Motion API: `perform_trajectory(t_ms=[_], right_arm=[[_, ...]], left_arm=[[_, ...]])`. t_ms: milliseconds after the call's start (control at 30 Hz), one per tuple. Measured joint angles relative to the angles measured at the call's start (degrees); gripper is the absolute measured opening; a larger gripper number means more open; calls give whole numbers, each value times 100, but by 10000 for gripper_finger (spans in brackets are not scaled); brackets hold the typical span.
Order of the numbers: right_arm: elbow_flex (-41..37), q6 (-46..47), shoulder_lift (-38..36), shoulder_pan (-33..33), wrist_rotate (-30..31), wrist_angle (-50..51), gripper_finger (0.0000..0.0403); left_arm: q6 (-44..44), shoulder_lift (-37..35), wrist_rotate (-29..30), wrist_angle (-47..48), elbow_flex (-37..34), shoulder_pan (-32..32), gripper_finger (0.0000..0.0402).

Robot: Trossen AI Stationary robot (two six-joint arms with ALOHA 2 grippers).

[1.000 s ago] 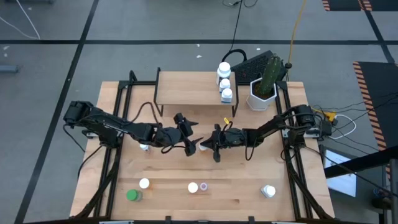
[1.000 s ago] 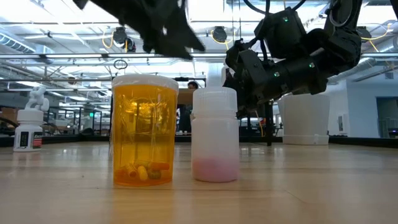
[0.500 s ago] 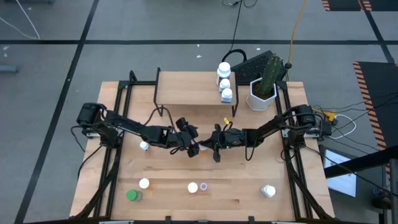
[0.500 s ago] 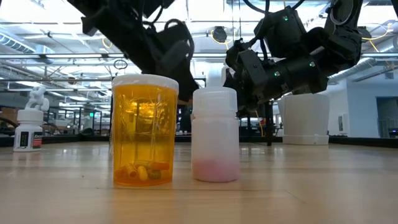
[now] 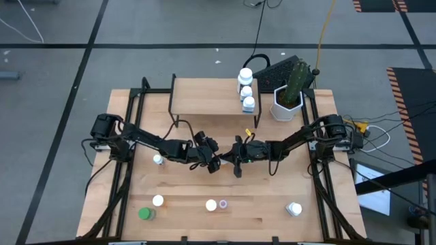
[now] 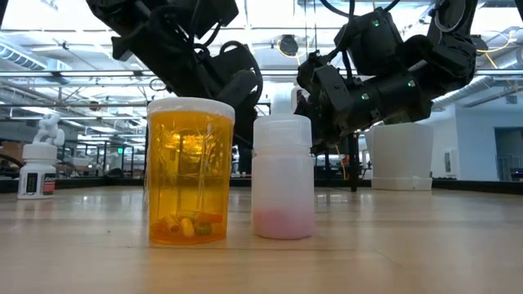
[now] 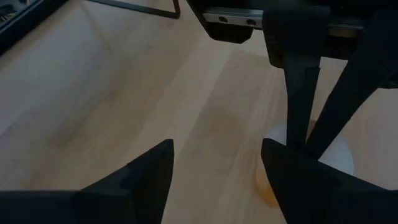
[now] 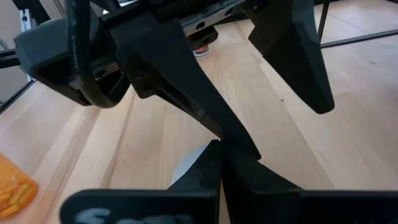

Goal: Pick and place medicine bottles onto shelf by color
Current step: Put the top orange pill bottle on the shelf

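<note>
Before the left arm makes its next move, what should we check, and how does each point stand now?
1. Left gripper fingers apart: ok.
2. Orange bottle between those fingers: not ok; it stands outside one finger.
3. Right gripper out of the way: not ok; its shut fingers hang right at the bottle's cap.
4. Free room on the shelf: ok; three white bottles fill only one end.
5. Orange row begun on the shelf: not ok.

1. An orange pill bottle (image 6: 189, 171) and a smaller white bottle (image 6: 283, 176) stand just apart on the wooden bench (image 6: 392, 245).
2. Two dark arms hang behind them.
3. Another white bottle (image 6: 37, 170) stands far left.
</note>
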State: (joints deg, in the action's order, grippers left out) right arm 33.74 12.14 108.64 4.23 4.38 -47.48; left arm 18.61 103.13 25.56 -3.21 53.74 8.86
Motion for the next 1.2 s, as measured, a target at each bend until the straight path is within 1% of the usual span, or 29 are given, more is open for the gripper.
perform_trajectory(t_ms=[167, 333, 500, 567, 667, 767, 867, 1000, 1067, 1133, 1200], right_arm=[[-9, 25, -7, 2, -2, 21, 0], [-9, 19, -7, 2, -9, -13, 0], [-29, -155, -84, 49, 2, -140, 0], [-36, -248, -217, 64, 2, -130, 0], [-37, -367, -516, 68, -17, -17, 0], [-63, -435, -862, 76, -110, 14, 3], [-101, -534, -1180, 83, -265, 97, 23], [-74, -531, -1627, 127, -308, 69, 69], [-105, -531, -1889, 190, -264, 259, 94], [-115, -534, -2212, 263, -42, 570, 118], [-104, -531, -2632, 358, 395, 1103, 139]], left_arm=[[44, 128, 35, -75, 7, 11, 241], [60, -46, -5, 144, 4, 45, 241], [-15, -618, -26, 780, -58, 137, 241], [-102, -861, 43, 748, -58, 190, 241], [-211, -1152, 309, 614, -16, 255, 241], [-273, -1239, 337, 501, -37, 297, 242], [-350, -1270, 342, 158, -31, 296, 242], [-541, -981, -32, -512, -26, 264, 242], [-695, -749, -171, -941, -27, 254, 246], [-796, -559, -206, -1200, -18, 247, 258], [-860, -326, -225, -1455, -20, 218, 277]])
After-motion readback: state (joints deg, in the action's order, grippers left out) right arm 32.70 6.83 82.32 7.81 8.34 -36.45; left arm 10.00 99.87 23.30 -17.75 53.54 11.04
